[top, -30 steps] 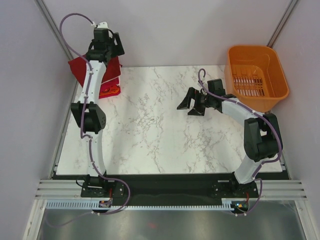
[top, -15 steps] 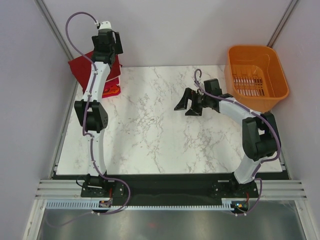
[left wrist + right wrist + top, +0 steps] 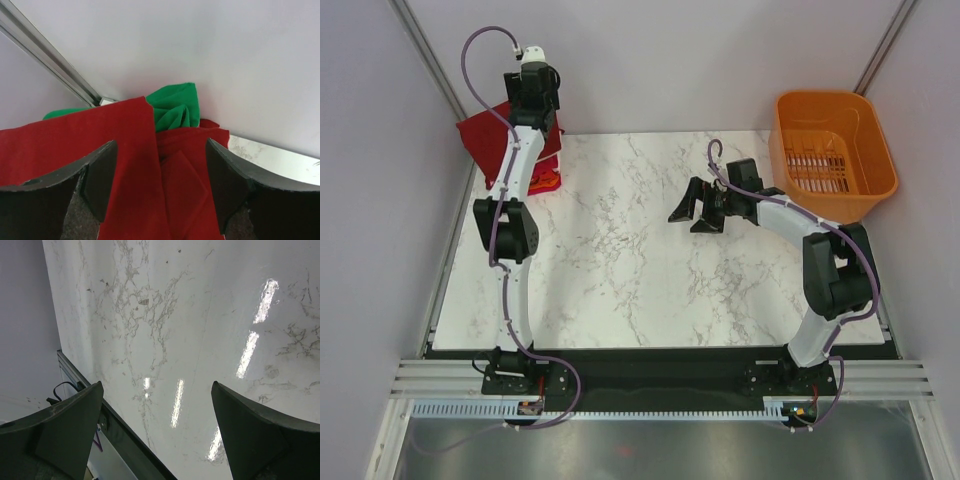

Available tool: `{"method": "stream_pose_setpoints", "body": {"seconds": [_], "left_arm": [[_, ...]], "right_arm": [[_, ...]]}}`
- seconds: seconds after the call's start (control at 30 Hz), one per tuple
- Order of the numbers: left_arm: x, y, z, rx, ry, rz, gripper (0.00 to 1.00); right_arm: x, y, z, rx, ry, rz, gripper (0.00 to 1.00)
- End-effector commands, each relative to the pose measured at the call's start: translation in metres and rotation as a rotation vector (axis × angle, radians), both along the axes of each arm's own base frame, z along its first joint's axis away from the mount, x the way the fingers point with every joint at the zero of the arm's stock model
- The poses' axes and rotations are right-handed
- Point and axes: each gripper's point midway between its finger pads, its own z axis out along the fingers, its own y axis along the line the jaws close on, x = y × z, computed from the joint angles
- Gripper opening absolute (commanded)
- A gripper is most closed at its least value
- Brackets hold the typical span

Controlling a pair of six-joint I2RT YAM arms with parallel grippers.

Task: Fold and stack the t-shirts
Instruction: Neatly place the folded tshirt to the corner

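A stack of t-shirts lies at the table's far left corner. The large dark red shirt (image 3: 485, 130) is on top, with a pink-red and orange one (image 3: 542, 178) showing below it. In the left wrist view the dark red shirt (image 3: 125, 170) fills the bottom and a green shirt (image 3: 175, 107) bunches behind it against the wall. My left gripper (image 3: 160, 165) is open over the dark red shirt, holding nothing. It is hard to make out in the top view (image 3: 535, 85). My right gripper (image 3: 696, 208) is open and empty above the bare marble at mid-right, also in its wrist view (image 3: 157, 410).
An orange plastic basket (image 3: 832, 150) stands at the far right corner. White walls close the back and sides. A metal frame post (image 3: 50, 57) runs behind the stack. The marble table's (image 3: 620, 260) left edge (image 3: 120, 425) shows in the right wrist view.
My left arm has shifted slightly right over the shirt stack and turned its gripper. My right gripper has shifted slightly left and stays open.
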Motion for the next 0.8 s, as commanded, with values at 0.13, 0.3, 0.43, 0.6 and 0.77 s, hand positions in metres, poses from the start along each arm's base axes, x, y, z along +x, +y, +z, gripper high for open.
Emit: {"method": "stream_pose_setpoints", "body": {"seconds": [0.13,0.3,0.43,0.6,0.77], "left_arm": [[0.012,0.025,-0.019,0.021,-0.006,0.071,0.75],[0.011,0.04,-0.031,-0.036,0.001,0.087,0.63],[0.01,0.04,-0.028,-0.042,-0.006,0.082,0.54],[0.01,0.027,-0.009,-0.096,-0.045,0.018,0.69],[0.003,0.019,0.023,-0.135,-0.099,-0.02,0.94]], "right_arm": [[0.013,0.005,0.006,-0.003,-0.041,0.014,0.98],[0.012,0.006,0.001,-0.008,-0.028,0.014,0.98],[0.013,0.007,-0.002,-0.01,-0.022,0.016,0.98],[0.012,0.01,-0.003,-0.011,-0.021,0.024,0.98],[0.011,0.012,-0.002,-0.012,-0.025,0.028,0.98]]}}
